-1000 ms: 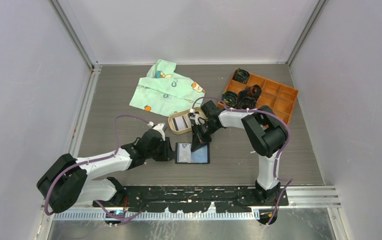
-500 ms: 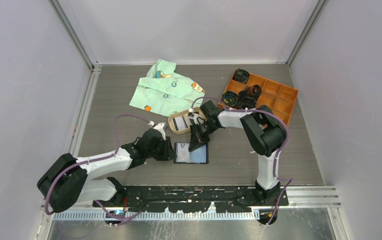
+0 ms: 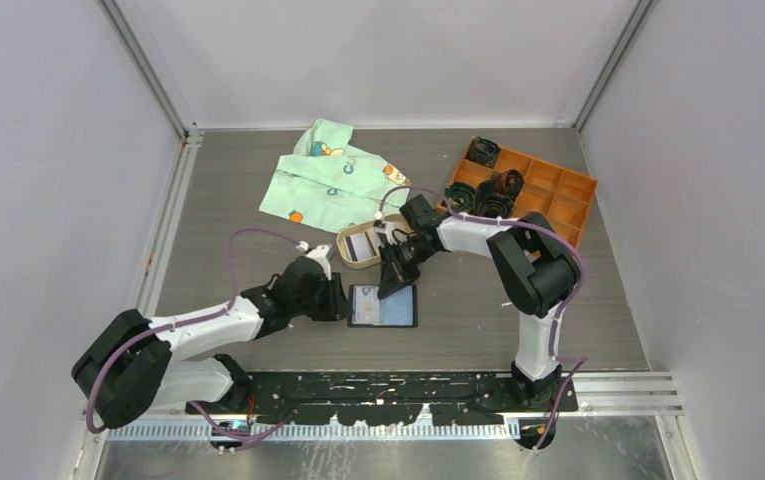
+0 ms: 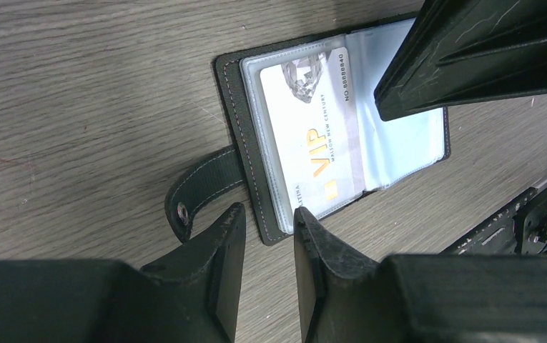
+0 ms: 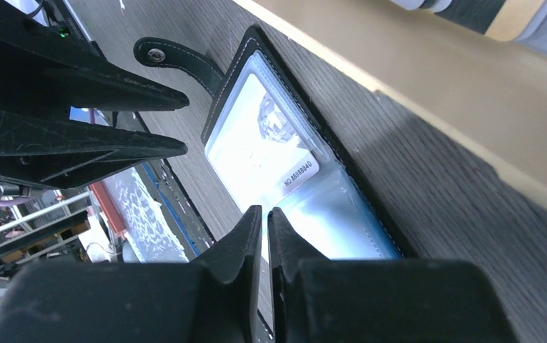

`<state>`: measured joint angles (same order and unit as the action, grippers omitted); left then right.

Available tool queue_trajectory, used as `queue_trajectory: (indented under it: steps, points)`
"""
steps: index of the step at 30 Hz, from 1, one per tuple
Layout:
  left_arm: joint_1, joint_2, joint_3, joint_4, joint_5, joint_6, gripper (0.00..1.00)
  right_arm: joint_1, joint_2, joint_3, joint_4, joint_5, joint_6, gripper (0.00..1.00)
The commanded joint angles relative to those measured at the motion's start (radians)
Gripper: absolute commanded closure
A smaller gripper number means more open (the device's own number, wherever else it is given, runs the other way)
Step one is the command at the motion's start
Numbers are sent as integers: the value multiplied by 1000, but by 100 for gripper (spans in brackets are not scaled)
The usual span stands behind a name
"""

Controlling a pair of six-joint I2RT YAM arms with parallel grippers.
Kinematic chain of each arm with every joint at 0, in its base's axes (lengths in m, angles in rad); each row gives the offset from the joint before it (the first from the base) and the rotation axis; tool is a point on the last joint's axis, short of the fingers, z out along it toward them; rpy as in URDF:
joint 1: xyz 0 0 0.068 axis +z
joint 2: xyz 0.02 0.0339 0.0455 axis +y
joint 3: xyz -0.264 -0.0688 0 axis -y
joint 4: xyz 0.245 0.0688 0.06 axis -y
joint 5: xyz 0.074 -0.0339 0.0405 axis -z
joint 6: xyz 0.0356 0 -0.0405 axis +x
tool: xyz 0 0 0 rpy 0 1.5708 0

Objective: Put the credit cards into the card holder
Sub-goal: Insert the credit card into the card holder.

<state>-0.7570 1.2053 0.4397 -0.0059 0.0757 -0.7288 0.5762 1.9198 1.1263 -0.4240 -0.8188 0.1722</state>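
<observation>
The right gripper (image 5: 264, 213) is seen almost fully closed, with only a thin slit left between its jaws; whether anything thin is pinched there cannot be told. Its tip is pointed down at the clear right-hand pocket of the card holder (image 4: 247, 153), which is laid open and flat on the table (image 4: 77, 107). Contact with the pocket cannot be made out. A whitish card (image 4: 313, 136), printed with gold "VIP" lettering and a diamond picture, is lodged in the holder's left-hand pocket. The left gripper (image 4: 267, 210) is set narrowly parted, its fingertips seen over the holder's near corner, just beside the strap (image 4: 199, 189) with a metal snap that is stretched out from the holder's outer edge. Whether the holder is pressed by those fingers cannot be told. In the top view, a tan oval tray (image 3: 341, 248) is found just behind the holder, and more whitish cards (image 3: 362, 245) are lying in it. Farther back, a green printed cloth (image 3: 328, 180) is spread on the table. An orange compartment box (image 3: 558, 195) is placed to the right, with dark rolls in some compartments.
</observation>
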Motion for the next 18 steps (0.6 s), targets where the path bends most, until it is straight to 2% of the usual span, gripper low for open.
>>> queue_trajectory:
  steps: [1,10,18]
  points:
    - [4,-15,37,20,2,9,68,26,-14,22,13,22,-1,87]
    - [4,8,38,32,16,9,67,33,14,34,-18,80,-15,91]
    - [3,68,49,69,44,8,65,45,47,32,23,22,25,89]
